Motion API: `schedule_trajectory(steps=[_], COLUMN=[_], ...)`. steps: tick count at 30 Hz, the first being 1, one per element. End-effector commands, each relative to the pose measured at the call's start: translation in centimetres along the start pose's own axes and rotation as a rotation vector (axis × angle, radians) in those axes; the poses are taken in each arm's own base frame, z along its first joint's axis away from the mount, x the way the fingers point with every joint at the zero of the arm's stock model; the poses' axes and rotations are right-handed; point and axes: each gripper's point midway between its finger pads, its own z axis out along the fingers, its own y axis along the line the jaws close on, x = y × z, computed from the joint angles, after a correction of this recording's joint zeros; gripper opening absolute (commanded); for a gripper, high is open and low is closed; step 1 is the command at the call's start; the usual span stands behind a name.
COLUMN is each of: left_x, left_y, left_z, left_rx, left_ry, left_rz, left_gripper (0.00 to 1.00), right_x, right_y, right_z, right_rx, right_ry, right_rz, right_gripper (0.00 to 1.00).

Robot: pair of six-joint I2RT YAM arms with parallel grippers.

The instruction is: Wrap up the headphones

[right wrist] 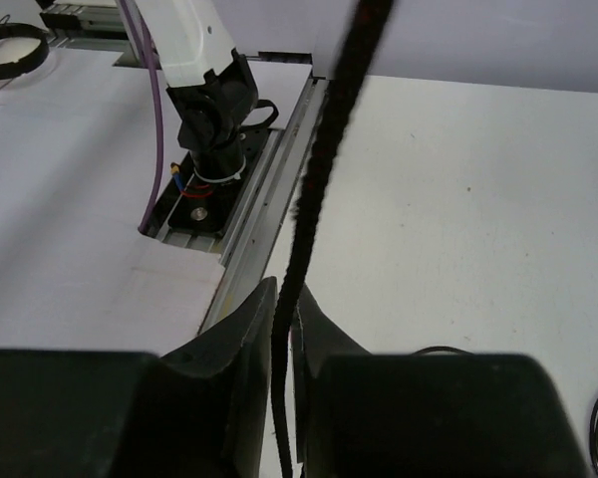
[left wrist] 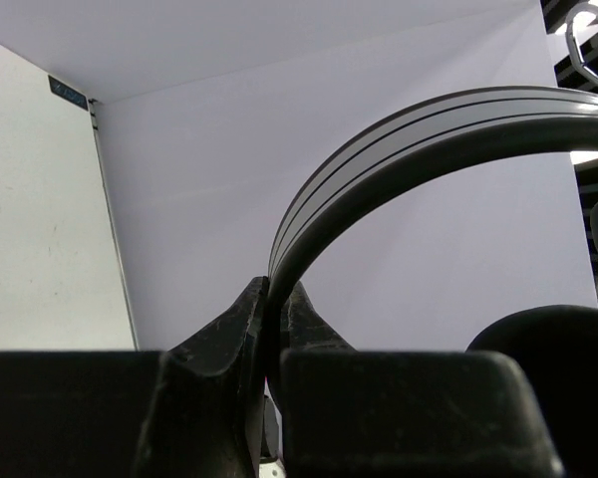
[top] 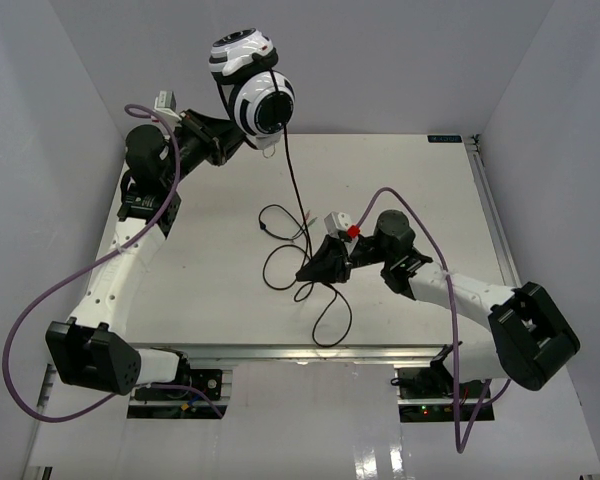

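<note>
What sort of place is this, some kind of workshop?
Most likely a robotics lab test booth: left arm and right arm bolted to a white table, plain white walls boxing it in, and the left claw holding headphones up while the right claw pinches their cable.

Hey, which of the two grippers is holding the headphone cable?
The right gripper, shut on the thin black cable; the left gripper instead clamps the headband.

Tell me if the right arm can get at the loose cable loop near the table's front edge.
Probably yes: the loop lies just beside the right arm's jaws, with nothing between. But those jaws are shut on the cable, so they'd have to let go first.
</note>
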Motion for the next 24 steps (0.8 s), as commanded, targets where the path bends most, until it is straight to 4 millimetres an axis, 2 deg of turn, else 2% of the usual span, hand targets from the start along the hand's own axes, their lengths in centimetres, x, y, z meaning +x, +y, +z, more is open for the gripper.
schedule_trajectory(steps=[1,4,7,9,10,11,13,14,17,19,21,24], left_x=[-3.0,-4.5,-5.8,-7.1,-7.7,-8.0,-9.0,-9.4,-9.5,-9.4,-9.5,-9.8], left_y=[-3.2,-2.1,-0.8,0.0,0.6,0.4,1.8,2.1,3.1,3.2,3.4,3.5], left_z=[-0.3,-0.1,-0.5,-1.0,-1.2,-1.4,-2.2,-2.4,-2.7,-2.8,-2.9,-3.4], left_rx=[0.071,0.022,-0.013,-0.057,-0.092,-0.098,-0.186,-0.205,-0.237,-0.240,-0.253,-0.281], left_ry=[-0.118,-0.166,-0.209,-0.250,-0.273,-0.283,-0.322,-0.340,-0.349,-0.346,-0.346,-0.357], left_rz=[0.026,0.057,0.061,0.111,0.133,0.172,0.237,0.269,0.290,0.301,0.323,0.363], left_gripper=[0.00,0.00,0.00,0.00,0.00,0.00,0.00,0.00,0.00,0.00,0.00,0.00], right_x=[0.5,0.2,0.7,0.2,-0.9,-1.2,-6.9,-8.6,-16.5,-20.9,-24.9,-28.0], right_y=[-0.5,-0.7,-0.6,-2.5,-3.4,-5.1,-9.6,-11.4,-14.3,-14.5,-14.0,-12.7], right_z=[-0.6,-1.0,-1.6,-2.6,-3.5,-4.5,-8.9,-11.7,-18.2,-21.8,-24.4,-27.1], right_rx=[0.048,0.075,0.101,0.210,0.269,0.350,0.632,0.781,1.152,1.358,1.523,1.667], right_ry=[0.085,0.118,0.172,0.234,0.268,0.303,0.378,0.415,0.376,0.326,0.215,0.121], right_rz=[-0.034,-0.044,-0.036,-0.111,-0.147,-0.206,-0.381,-0.427,-0.501,-0.539,-0.557,-0.554], right_gripper=[0.23,0.25,0.16,0.10,0.08,0.08,0.08,0.08,0.08,0.08,0.08,0.08])
